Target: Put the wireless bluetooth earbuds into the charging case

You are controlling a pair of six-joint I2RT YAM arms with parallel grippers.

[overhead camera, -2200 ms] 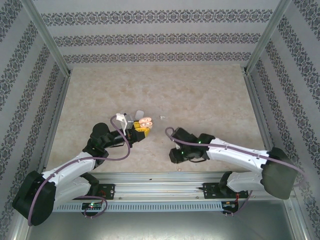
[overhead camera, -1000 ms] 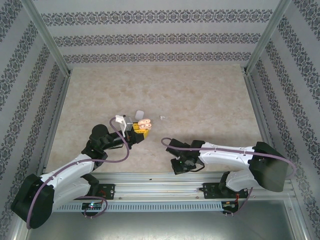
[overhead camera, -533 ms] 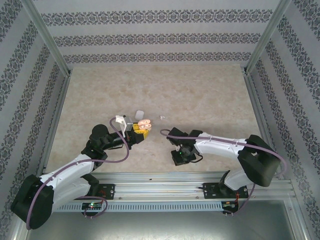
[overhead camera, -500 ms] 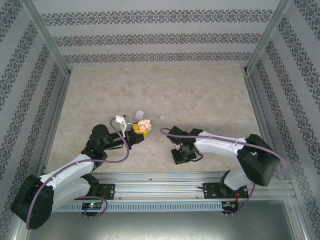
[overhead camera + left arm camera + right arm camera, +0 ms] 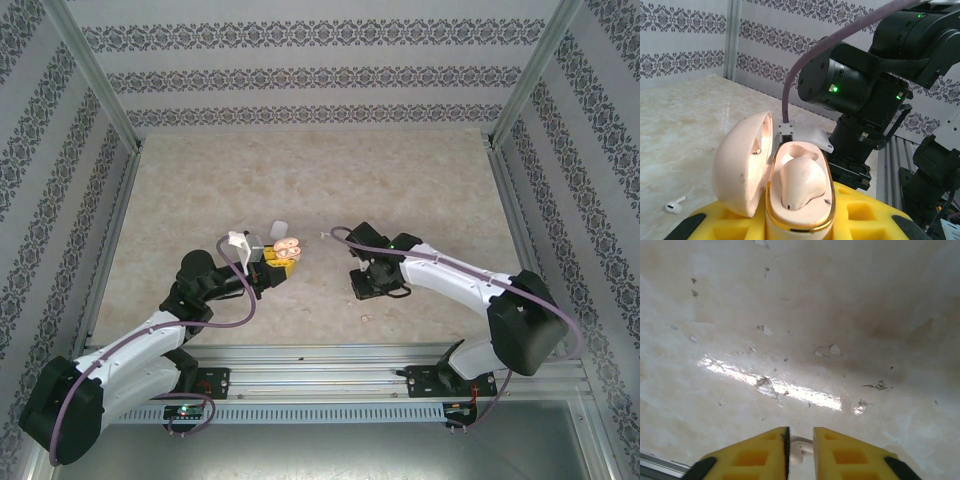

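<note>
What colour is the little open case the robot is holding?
Pale cream-pink charging case with a gold rim, best seen in the left wrist view.

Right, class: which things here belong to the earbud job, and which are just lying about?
Job: case, open in left tool; earbud on table; white bit under right tool, maybe the other earbud.
Lying about: unidentified white piece beside case; table scuffs.

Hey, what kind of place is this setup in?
Probably a robot test booth, not a home: the left arm and right arm are bolted to a metal rail, and the marble-look tabletop is boxed in by aluminium posts and wallpapered panels.
</note>
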